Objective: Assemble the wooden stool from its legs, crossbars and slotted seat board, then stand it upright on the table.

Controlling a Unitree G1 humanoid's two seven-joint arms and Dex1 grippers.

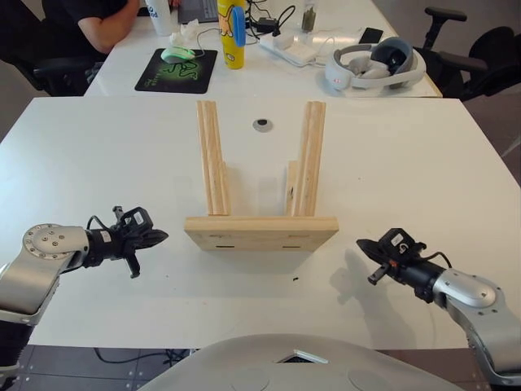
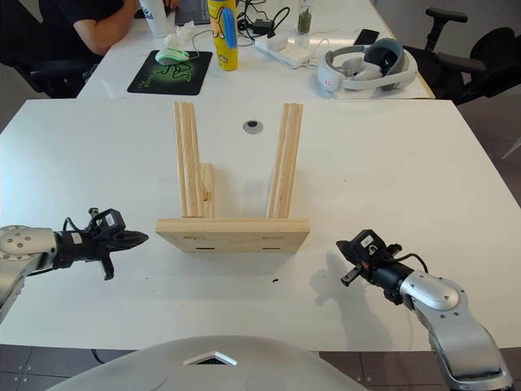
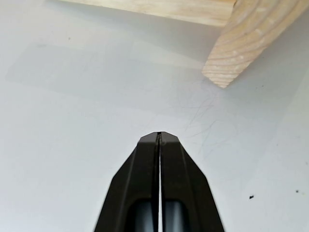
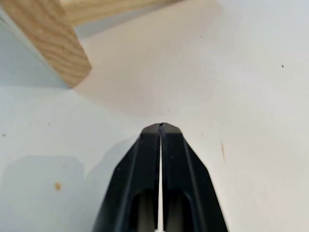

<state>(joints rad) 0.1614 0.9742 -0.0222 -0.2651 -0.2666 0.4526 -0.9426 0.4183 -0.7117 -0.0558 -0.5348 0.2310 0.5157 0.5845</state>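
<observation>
Stool (image 1: 260, 232) looks built, lying sideways.
Left gripper (image 1: 164, 237) and right gripper (image 1: 361, 243), pressed together (empty), flank it; I'd tip it upright next.

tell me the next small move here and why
Probably open the left hand and right hand, both shut and off either end of the seat board, and bring them to those ends. The stool looks assembled but seems to lie on its side.

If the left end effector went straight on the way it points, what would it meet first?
Shut, the left end effector would likely meet the bare table top, just short of the stool.
</observation>
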